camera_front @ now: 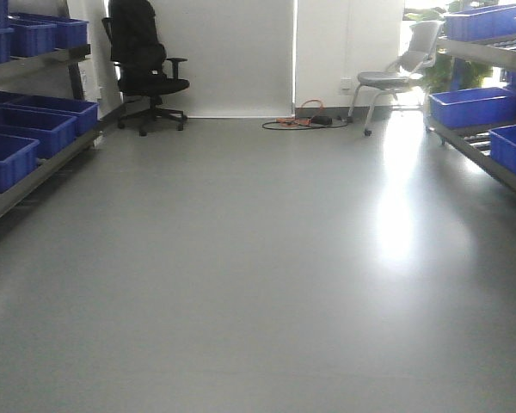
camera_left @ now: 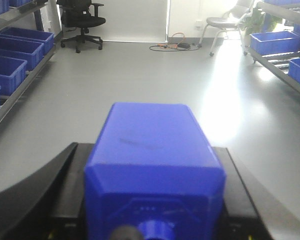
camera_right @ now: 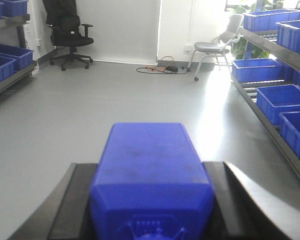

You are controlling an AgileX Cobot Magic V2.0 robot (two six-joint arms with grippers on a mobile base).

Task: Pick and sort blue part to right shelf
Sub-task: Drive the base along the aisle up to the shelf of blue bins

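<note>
Left shelf (camera_front: pixel 41 172) and right shelf (camera_front: pixel 490 56) are flanking the floor (camera_front: pixel 258 275), bins (camera_front: pixel 469 107) sitting on both. Office chair (camera_front: pixel 146 69) is standing back-left, 2nd chair (camera_front: pixel 396 76) back-right (cables (camera_front: pixel 297 122) lying btwn them). Part (camera_right: pixel 150 160) is sitting in right gripper (camera_right: pixel 152 205), block (camera_left: pixel 150 145) in left gripper (camera_left: pixel 155 200).

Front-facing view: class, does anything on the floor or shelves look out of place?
Only a loose cable tangle lying on the floor by the back wall, between the black chair and the grey chair; a trip hazard. Nothing else stands out.

Open floor (camera_front: pixel 258 284) lies ahead between the left shelf (camera_front: pixel 34 176) and right shelf (camera_front: pixel 477 148).
</note>
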